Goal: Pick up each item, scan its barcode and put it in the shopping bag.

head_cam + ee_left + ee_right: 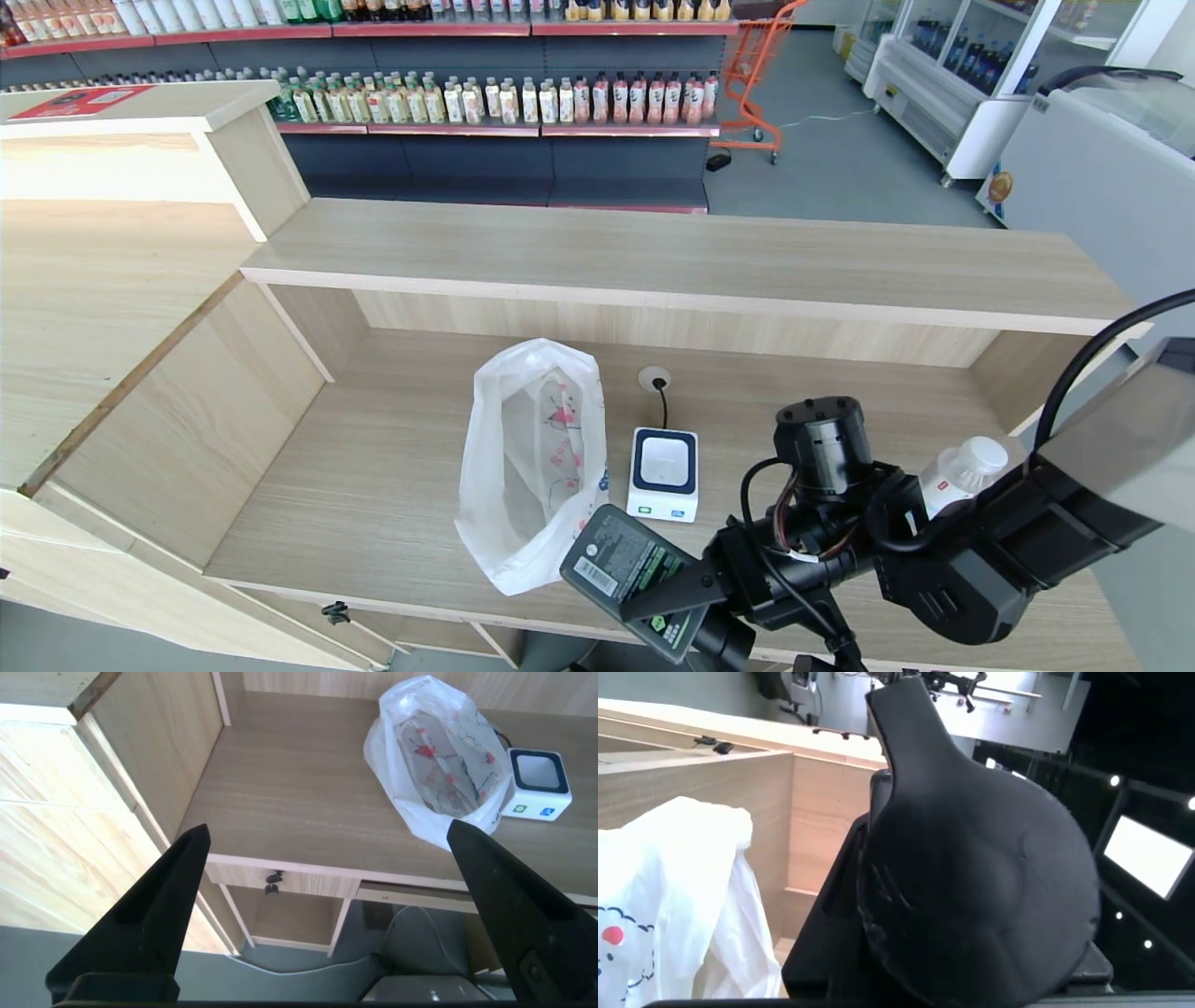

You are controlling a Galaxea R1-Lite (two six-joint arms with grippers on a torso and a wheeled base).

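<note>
On the wooden counter (373,467) a white shopping bag (532,467) is laid open near the middle, reaching down to the front edge. A dark flat packet (621,560) is clamped in the right gripper (665,597) over the front edge, just beside the bag, with its barcode label turned upward. A white scanner (664,462) is placed just right of the bag. A white-capped bottle (966,471), partly hidden, seems to stand near the right edge. The left gripper (327,840) is spread wide, nothing held.
</note>
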